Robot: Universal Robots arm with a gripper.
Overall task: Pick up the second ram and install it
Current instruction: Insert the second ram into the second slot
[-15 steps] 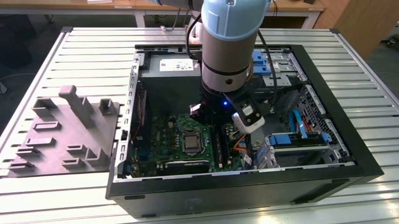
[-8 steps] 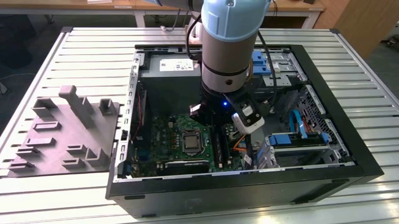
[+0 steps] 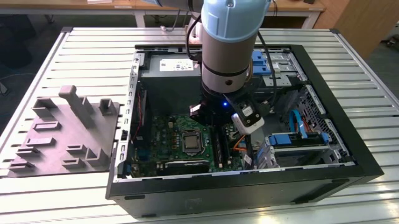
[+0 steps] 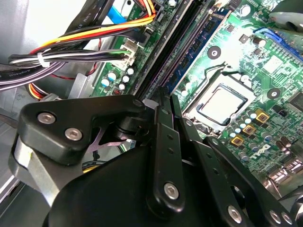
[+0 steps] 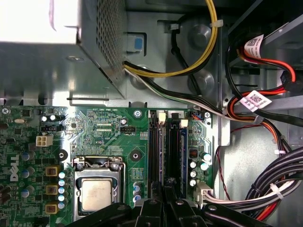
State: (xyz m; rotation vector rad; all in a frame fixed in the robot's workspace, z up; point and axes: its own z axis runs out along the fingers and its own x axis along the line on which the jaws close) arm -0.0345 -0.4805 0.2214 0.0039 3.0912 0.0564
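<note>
The gripper [image 4: 164,97] is sunk deep in the open computer case [image 3: 249,189]. Its jaws are drawn narrow, apparently pinched on the thin upper edge of the second ram [image 4: 201,45], so the stick stands on edge in line with the memory slots [image 5: 173,151] directly beneath the fingertips. The stick runs straight out ahead of the gripper, with the processor socket [image 5: 96,193] just to one side; how far it has seated cannot be told.
</note>
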